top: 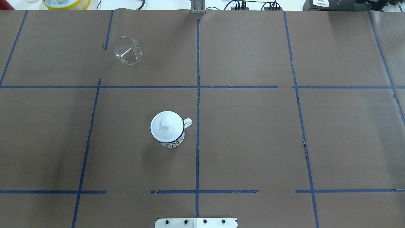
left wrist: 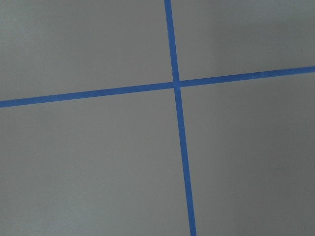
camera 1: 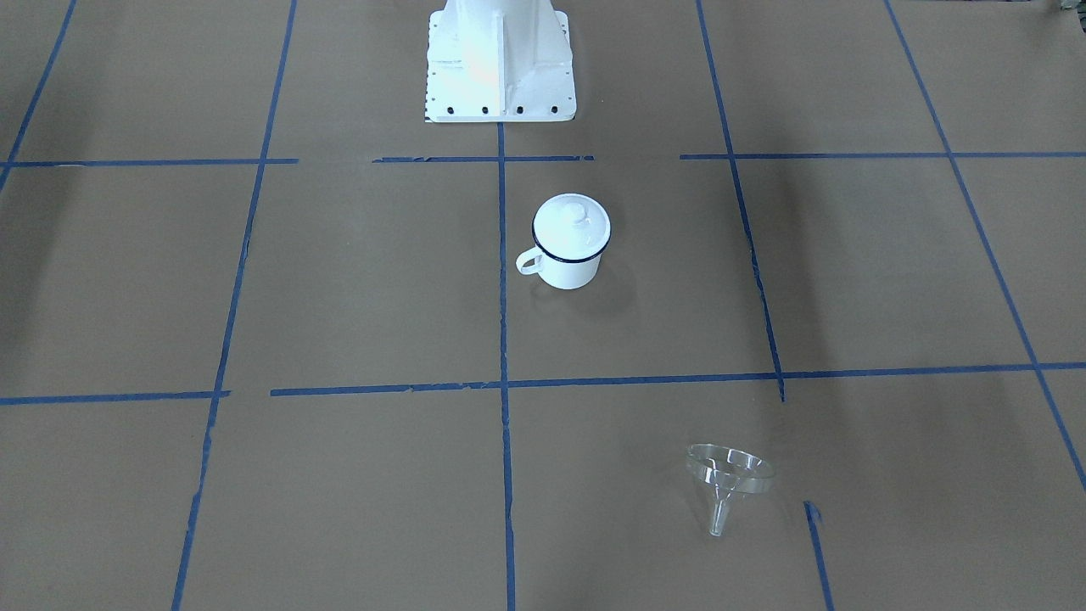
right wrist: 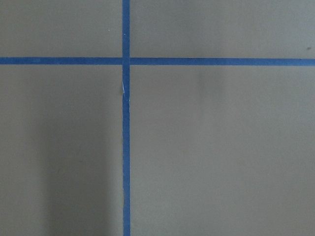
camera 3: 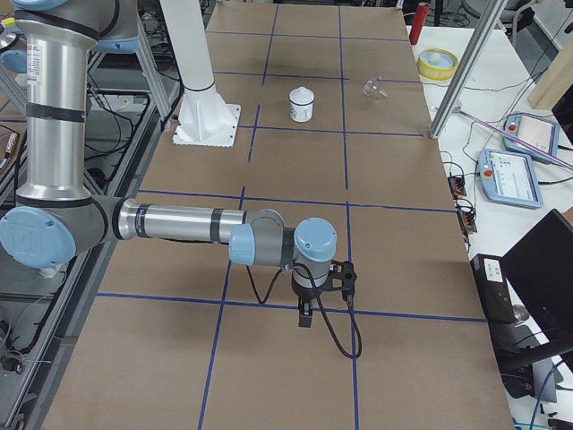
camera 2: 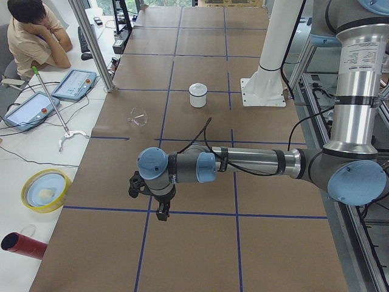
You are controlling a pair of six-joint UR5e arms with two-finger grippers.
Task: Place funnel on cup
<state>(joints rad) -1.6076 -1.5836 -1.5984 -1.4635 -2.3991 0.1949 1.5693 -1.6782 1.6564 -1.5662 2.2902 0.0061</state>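
The cup (camera 1: 567, 261) is a white enamel mug with a dark blue rim, standing upright near the table's middle, with a round white knobbed lid (camera 1: 573, 217) on it. It also shows in the overhead view (top: 171, 141). The clear funnel (camera 1: 728, 479) lies on its side on the paper, far from the robot on its left side, and shows in the overhead view (top: 127, 50). My left gripper (camera 2: 161, 213) and right gripper (camera 3: 305, 318) show only in the side views, each hanging over bare paper far from both things. I cannot tell whether either is open or shut.
The robot's white base (camera 1: 501, 61) stands behind the cup. Blue tape lines grid the brown paper. Off the table's far edge are a yellow bowl (camera 2: 44, 190), a red cylinder (camera 2: 21, 244), tablets, a metal post (camera 2: 91, 45) and a seated operator (camera 2: 33, 30).
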